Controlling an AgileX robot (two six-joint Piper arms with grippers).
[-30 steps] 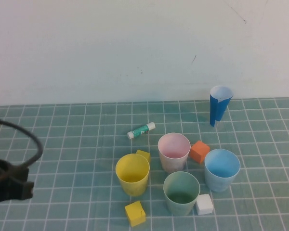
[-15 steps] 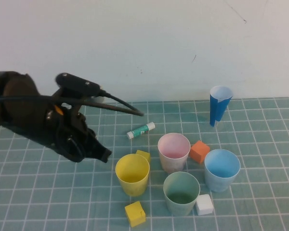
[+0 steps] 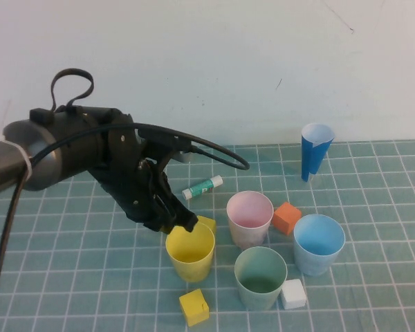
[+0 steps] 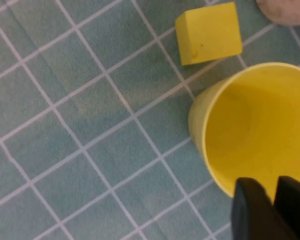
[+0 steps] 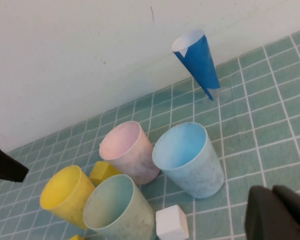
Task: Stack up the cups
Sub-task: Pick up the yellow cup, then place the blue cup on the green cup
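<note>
My left gripper (image 3: 182,223) hangs at the yellow cup's (image 3: 190,250) eleven-o'clock rim, fingers narrow, holding nothing. A yellow block (image 3: 206,223) crowds its one o'clock; pink cup (image 3: 250,218), green cup (image 3: 261,277) and blue cup (image 3: 319,243) cluster toward three. My right gripper (image 5: 280,214) is parked clear of the cups; I cannot tell its fingers' state.

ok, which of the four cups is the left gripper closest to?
The yellow cup: the left gripper is at its rim, while the pink, green and light blue cups stand farther right. Right gripper is parked clear.
</note>
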